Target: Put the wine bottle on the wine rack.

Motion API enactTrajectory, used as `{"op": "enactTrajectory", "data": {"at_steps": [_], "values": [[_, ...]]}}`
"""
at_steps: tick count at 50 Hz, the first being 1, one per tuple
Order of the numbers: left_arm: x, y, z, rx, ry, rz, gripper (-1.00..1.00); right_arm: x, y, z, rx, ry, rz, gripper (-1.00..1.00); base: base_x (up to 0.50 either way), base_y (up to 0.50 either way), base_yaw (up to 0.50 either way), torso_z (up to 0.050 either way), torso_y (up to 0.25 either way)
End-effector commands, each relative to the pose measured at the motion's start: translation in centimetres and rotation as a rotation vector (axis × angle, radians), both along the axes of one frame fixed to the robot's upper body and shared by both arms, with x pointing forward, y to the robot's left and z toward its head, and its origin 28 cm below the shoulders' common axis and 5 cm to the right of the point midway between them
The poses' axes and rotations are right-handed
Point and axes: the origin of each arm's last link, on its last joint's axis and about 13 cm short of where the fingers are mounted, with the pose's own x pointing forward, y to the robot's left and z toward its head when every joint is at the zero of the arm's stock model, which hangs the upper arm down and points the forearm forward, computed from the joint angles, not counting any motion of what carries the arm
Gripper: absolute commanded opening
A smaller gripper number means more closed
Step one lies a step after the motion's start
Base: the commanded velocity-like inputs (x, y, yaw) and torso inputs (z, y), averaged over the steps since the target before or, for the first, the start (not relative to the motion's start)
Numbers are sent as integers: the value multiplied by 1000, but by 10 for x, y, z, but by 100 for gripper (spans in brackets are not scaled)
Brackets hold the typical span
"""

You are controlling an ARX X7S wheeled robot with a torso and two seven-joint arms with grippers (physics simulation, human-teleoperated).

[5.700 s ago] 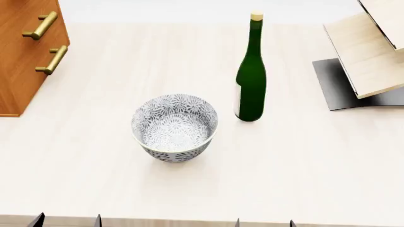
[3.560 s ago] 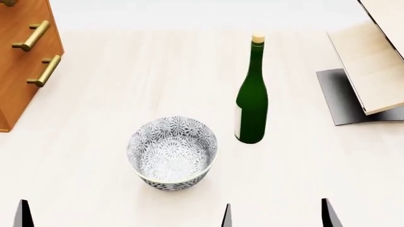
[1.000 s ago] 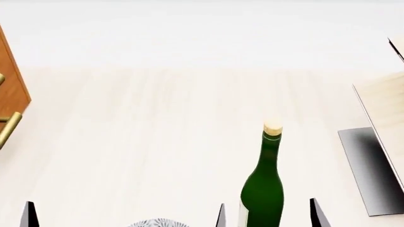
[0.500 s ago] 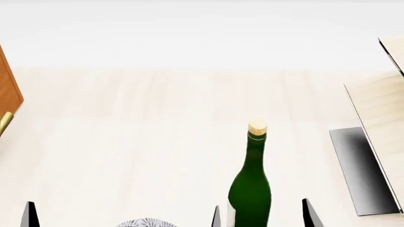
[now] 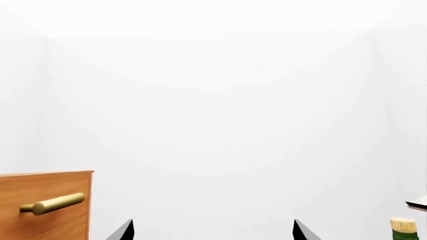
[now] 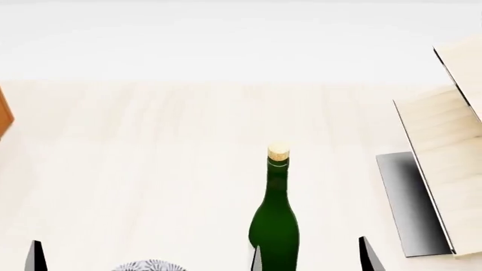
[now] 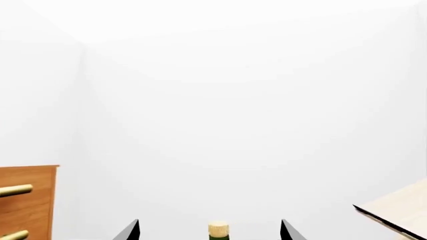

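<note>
The wine bottle (image 6: 274,223) stands upright on the pale table, dark green with a tan cork. Its lower part is cut off by the head view's edge. The wine rack (image 6: 443,164) stands to its right, light wood boards on a grey base. My right gripper (image 6: 311,261) is open, and its dark tips stand either side of the bottle's lower body. In the right wrist view the cork (image 7: 218,229) shows centred between the tips of the right gripper (image 7: 210,232). My left gripper (image 5: 213,233) is open and empty. The bottle's cork (image 5: 402,225) shows far to its side.
The rim of a patterned bowl (image 6: 147,265) peeks in left of the bottle. The orange-brown drawer cabinet (image 5: 40,210) with brass handles stands at the far left, a sliver in the head view (image 6: 3,116). One left fingertip (image 6: 34,258) shows near the head view's lower left corner.
The head view has shifted: the bottle and the rack have slid leftward in it, and the cabinet has nearly left the frame. The right gripper tips still flank the bottle.
</note>
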Motion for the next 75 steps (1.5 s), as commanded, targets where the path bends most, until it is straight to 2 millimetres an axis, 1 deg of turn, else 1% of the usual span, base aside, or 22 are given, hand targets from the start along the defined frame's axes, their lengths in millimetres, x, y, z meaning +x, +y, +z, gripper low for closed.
{"op": "enactTrajectory", "data": {"at_steps": [1, 75], "values": [[0, 0, 0, 2, -1, -1, 100, 1, 0, 0, -2, 1, -1, 100, 0, -98, 0, 0, 0], [0, 0, 0, 0, -1, -4, 100, 0, 1, -2, -4, 3, 13, 100, 0, -117, 0, 0, 0]]}}
